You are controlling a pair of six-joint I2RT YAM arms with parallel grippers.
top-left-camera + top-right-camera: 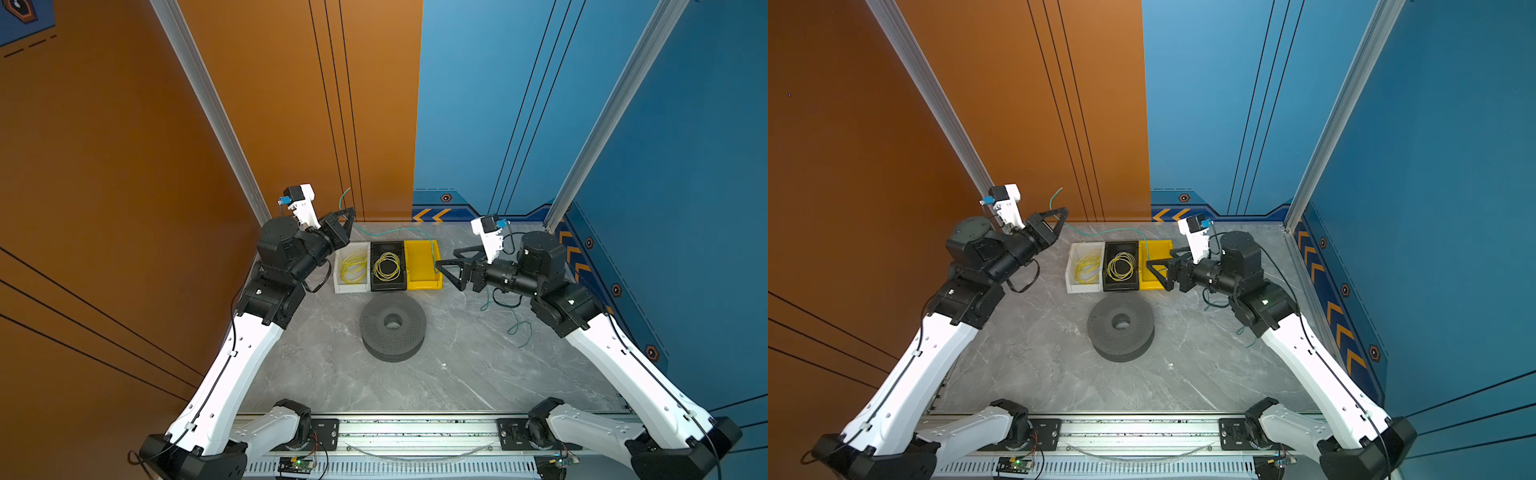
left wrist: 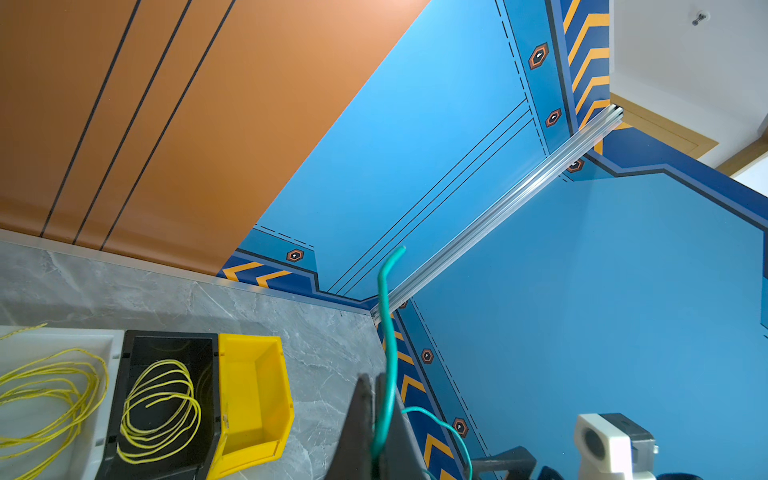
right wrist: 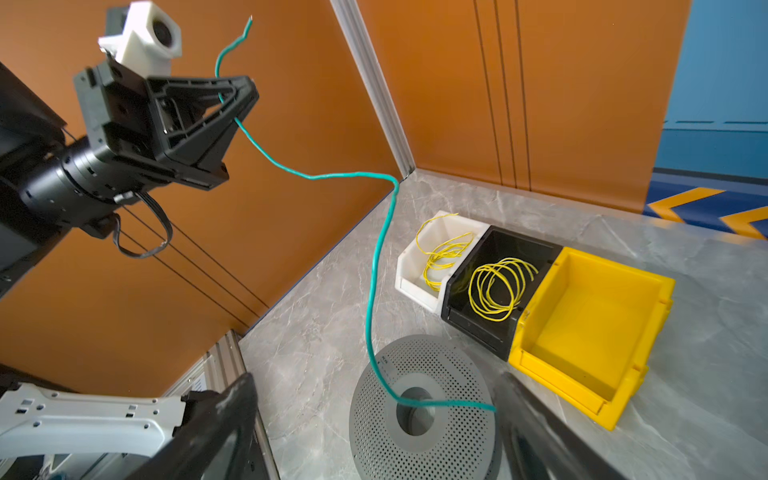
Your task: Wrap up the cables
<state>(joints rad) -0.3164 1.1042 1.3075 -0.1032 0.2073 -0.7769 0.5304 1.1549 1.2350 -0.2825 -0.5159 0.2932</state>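
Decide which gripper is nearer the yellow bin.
Right. The right gripper is beside the edge of the yellow bin; the left gripper, holding the teal wire, is raised beyond the white bin.

Saw a grey marbled table (image 1: 478, 374) walled in orange (image 1: 124, 166) and blue (image 1: 478, 104), with an aluminium post (image 1: 208, 104) at each back corner. Found three bins touching in a row near the far edge: white bin (image 1: 345, 288), black bin (image 1: 388, 286) in the middle, yellow bin (image 1: 419, 266). Noted loose yellow wire (image 1: 353, 268) in the white bin and a rounder yellow coil (image 1: 386, 266) in the black bin. Found a grey perforated spool (image 1: 374, 328) lying flat just in front of the bins, apart from them, hole upward. Noted a metal rail (image 1: 415, 432) along the front edge.
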